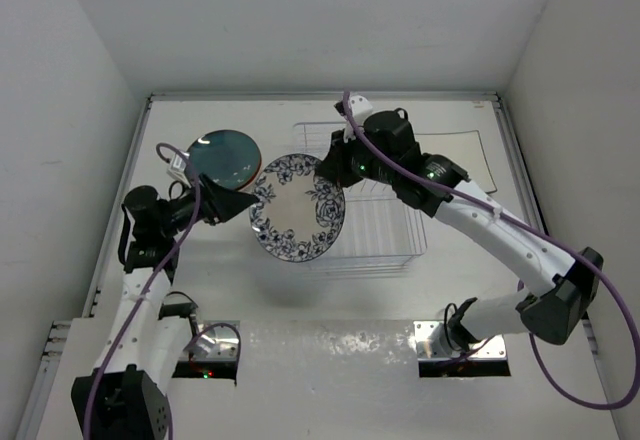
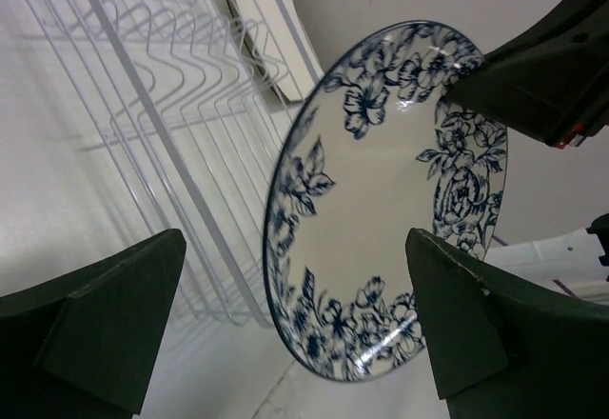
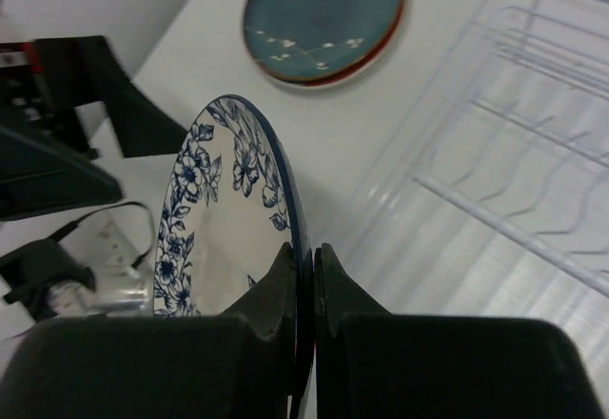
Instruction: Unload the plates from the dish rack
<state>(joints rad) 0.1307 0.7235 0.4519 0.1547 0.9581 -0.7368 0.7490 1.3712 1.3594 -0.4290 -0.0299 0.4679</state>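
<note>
My right gripper [image 1: 332,168] is shut on the rim of the white floral plate [image 1: 297,207], holding it in the air left of the wire dish rack [image 1: 385,245]. The plate [image 3: 228,219] is held face up between its jaws [image 3: 304,257]. My left gripper [image 1: 240,203] is open, its tips just left of the plate's rim and apart from it; the plate [image 2: 381,200] fills its view between the open fingers. A teal plate [image 1: 224,157] lies on a red one on the table at the back left, also in the right wrist view [image 3: 324,19]. The rack [image 2: 162,133] shows no plates.
A pale flat mat or square plate [image 1: 462,155] lies at the rack's far right side. White walls close in on three sides. The arms' bases and cables [image 1: 205,345] sit at the near edge.
</note>
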